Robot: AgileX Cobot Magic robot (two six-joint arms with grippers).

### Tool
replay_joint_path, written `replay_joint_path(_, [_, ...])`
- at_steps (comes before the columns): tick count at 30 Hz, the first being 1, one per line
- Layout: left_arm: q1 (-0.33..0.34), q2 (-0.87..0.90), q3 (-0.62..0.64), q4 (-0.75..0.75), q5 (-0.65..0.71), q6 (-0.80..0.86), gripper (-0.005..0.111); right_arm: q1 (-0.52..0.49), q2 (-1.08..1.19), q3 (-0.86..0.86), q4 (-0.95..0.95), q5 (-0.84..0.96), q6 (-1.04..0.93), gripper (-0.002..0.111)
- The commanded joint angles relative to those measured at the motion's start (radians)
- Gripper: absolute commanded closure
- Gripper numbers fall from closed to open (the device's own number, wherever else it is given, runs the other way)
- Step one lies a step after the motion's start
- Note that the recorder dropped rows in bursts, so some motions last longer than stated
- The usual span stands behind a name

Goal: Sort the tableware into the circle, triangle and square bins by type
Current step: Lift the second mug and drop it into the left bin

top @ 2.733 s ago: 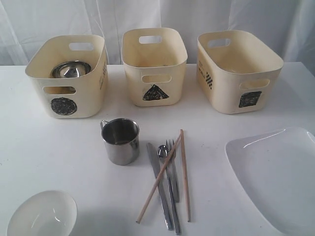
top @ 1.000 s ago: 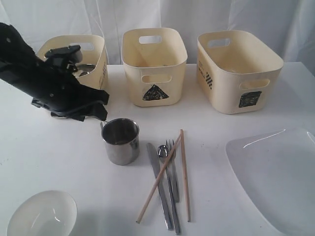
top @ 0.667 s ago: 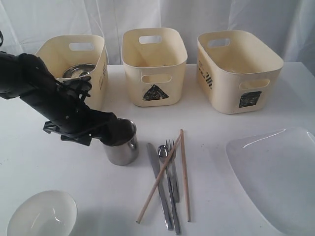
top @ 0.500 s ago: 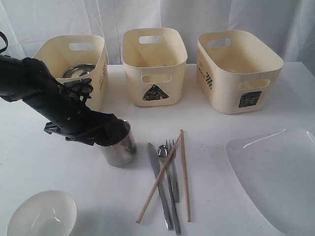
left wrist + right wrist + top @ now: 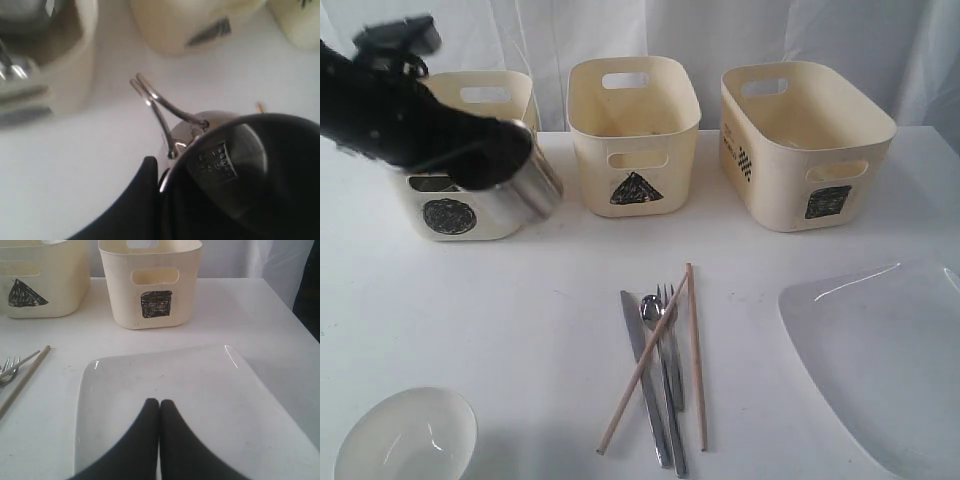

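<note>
My left gripper (image 5: 508, 165) is shut on the rim of a steel mug (image 5: 528, 190), one finger inside and one outside. The mug (image 5: 220, 150) hangs tilted in the air just in front of the circle bin (image 5: 450, 215). Blurred steel pieces (image 5: 17, 70) show inside that bin. A knife (image 5: 642, 375), spoon (image 5: 653, 312), fork (image 5: 670, 340) and two wooden chopsticks (image 5: 694, 350) lie together mid-table. A white bowl (image 5: 405, 435) sits at the near left. My right gripper (image 5: 159, 405) is shut and empty, hovering over the large white plate (image 5: 200, 390).
The triangle bin (image 5: 633, 130) stands in the middle of the back row and the square bin (image 5: 800, 140) at the right. A white curtain hangs behind them. The plate (image 5: 880, 360) stops short of the table's near right edge.
The left gripper closed on the mug's rim, lifted it off the table, and carried it up and to the left, to the front of the circle bin.
</note>
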Motion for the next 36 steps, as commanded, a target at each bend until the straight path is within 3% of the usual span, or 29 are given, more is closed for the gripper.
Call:
replay_joint_path(1, [0.008,-0.071,-0.006,0.194,-0.421,0.006,0.107,0.001,-0.005,0.002,0.001,-0.008,0.003,0.108])
replay_joint_path(3, [0.008,-0.051,-0.006,0.217,-0.643,0.058,0.107,0.001,-0.005,0.002,0.001,-0.008,0.003,0.108])
replay_joint_path(4, [0.010,-0.014,-0.006,0.217,-0.807,0.179,0.107,0.001,-0.005,0.002,0.001,-0.008,0.003,0.108])
replay_joint_path(6, [0.021,0.046,-0.006,0.176,-0.937,0.359,0.107,0.001,-0.005,0.002,0.001,-0.008,0.003,0.108])
replay_joint_path(9, [0.046,0.162,-0.006,-0.011,-1.133,0.581,0.107,0.001,-0.005,0.002,0.001,-0.008,0.003,0.108])
replay_joint_path(11, [0.091,0.279,-0.006,-0.082,-1.258,0.539,0.107,0.001,-0.005,0.002,0.001,-0.008,0.003,0.108])
replay_joint_path(12, [0.103,0.306,-0.008,-0.058,-1.258,0.529,0.107,0.001,-0.005,0.002,0.001,-0.008,0.003,0.108])
replay_joint_path(14, [0.122,0.368,-0.012,-0.025,-1.183,0.527,0.100,0.001,-0.005,0.002,0.001,-0.008,0.003,0.108])
replay_joint_path(17, [0.122,0.379,-0.016,-0.025,-0.992,0.429,0.075,0.001,-0.005,0.002,0.001,-0.008,0.003,0.108])
replay_joint_path(20, [0.122,0.378,-0.016,-0.025,-0.965,0.349,0.054,0.001,-0.005,0.002,0.001,-0.008,0.003,0.108])
replay_joint_path(23, [0.122,0.296,-0.016,-0.025,-0.945,0.351,0.049,0.001,-0.005,0.002,0.001,-0.008,0.003,0.108])
replay_joint_path(26, [0.122,0.187,-0.016,-0.025,-0.832,0.351,0.049,0.001,-0.005,0.002,0.001,-0.008,0.003,0.108])
replay_joint_path(31, [0.122,-0.085,-0.016,-0.025,-0.308,0.351,0.049,0.001,-0.005,0.002,0.001,-0.008,0.003,0.108])
replay_joint_path(36, [0.122,-0.203,-0.016,-0.013,0.259,0.361,0.049,0.001,-0.005,0.002,0.001,-0.008,0.003,0.108])
